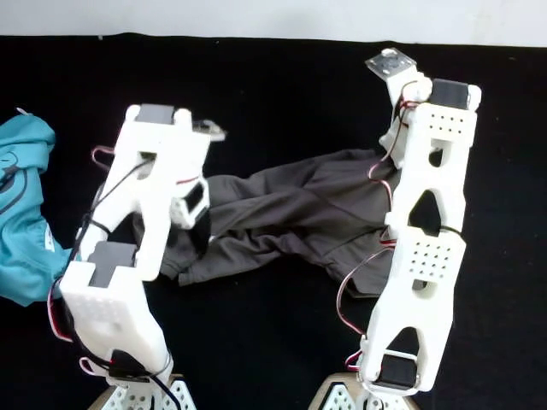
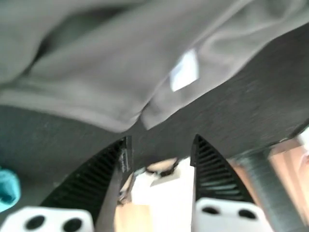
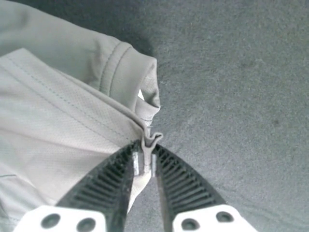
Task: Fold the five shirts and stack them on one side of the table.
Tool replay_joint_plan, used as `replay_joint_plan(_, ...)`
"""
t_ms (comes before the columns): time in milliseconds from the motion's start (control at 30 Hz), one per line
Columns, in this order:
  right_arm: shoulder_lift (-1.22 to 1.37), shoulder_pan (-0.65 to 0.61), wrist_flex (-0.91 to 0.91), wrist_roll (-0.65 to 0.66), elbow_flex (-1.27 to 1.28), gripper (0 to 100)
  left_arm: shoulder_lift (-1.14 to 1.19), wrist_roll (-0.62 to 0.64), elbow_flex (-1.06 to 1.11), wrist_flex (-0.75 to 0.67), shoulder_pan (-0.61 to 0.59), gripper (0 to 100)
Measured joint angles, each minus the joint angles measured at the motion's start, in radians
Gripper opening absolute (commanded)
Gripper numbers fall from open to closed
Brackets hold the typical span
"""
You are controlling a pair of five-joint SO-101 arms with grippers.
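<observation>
Right wrist view, and the grey shirt [image 3: 58, 121], crumpled at the centre of the table [image 1: 256, 342], is pinched by its hem in the right gripper [image 3: 146, 153], the left gripper [image 2: 161, 140] held wide and empty at its nine o'clock; a matching edge should be gripped before folding.

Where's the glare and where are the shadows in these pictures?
High view: the white arms stand bright on the black table, shadows lost. Left wrist view: glare past the table edge, between the jaws. Right wrist view: even light, a soft shadow beside the sleeve of the grey shirt.
</observation>
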Motion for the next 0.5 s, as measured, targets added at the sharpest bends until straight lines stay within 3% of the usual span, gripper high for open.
replay_joint_plan(267,0.000,0.000,0.000,0.000,0.000,0.5,-0.169,-0.218,0.229,-0.115,-0.106,20)
replay_joint_plan(500,0.000,0.000,0.000,0.000,0.000,0.5,-0.216,-0.249,0.379,-0.285,-0.106,20)
